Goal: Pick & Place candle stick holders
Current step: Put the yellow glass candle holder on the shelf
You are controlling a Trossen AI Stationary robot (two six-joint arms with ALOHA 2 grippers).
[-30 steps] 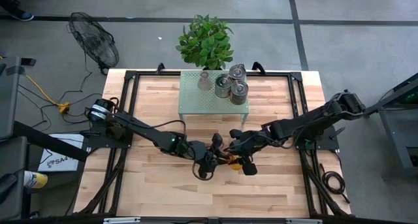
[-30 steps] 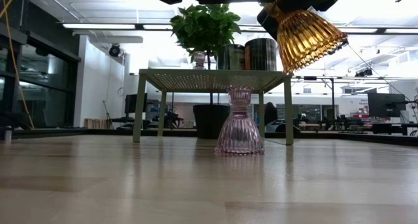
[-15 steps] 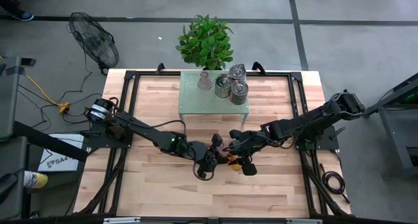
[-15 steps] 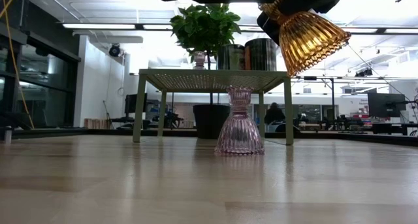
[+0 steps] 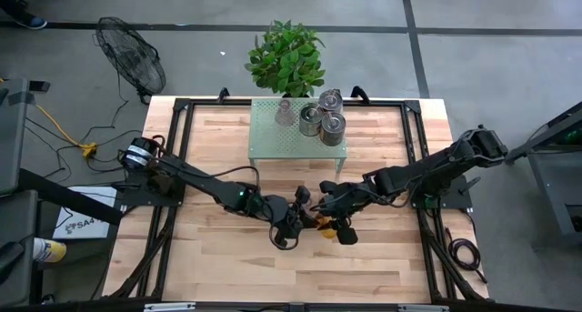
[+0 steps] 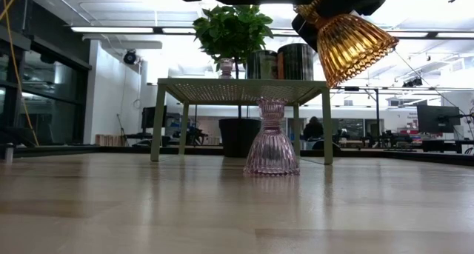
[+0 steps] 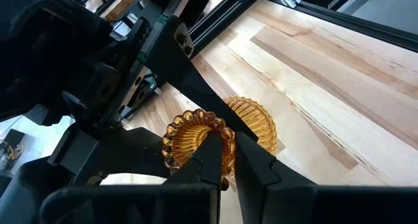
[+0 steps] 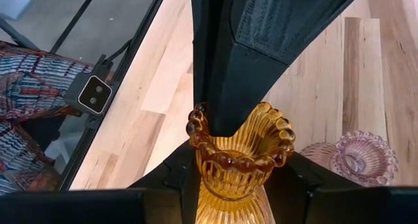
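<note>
The step in hand looks like a handover of the amber holder (image 6: 348,43) from one arm to the other, in the air over the middle of the desk (image 5: 382,139), a little toward its front edge. The right jaws (image 8: 238,185) clasp the holder's ribbed body from both sides, part-way open around it. The left jaws (image 7: 225,160) are pinched nearly shut on its beaded rim, one finger inside the cup and one outside. In the low view the holder hangs tilted, well clear of the wood.

Both arms reach inward from their own side edges and meet there, wrists low and stretched forward.

The next move, I judge, calls for one grip to let go cleanly while the other holds firm; a thin glass rim could slip or chip if both pull.

One pink holder (image 6: 272,139) stands on the desk, seemingly just in front of the green shelf (image 5: 268,139) near the back edge. On the shelf stand the other pink holder (image 5: 285,113) and three silver holders (image 5: 323,114).
</note>
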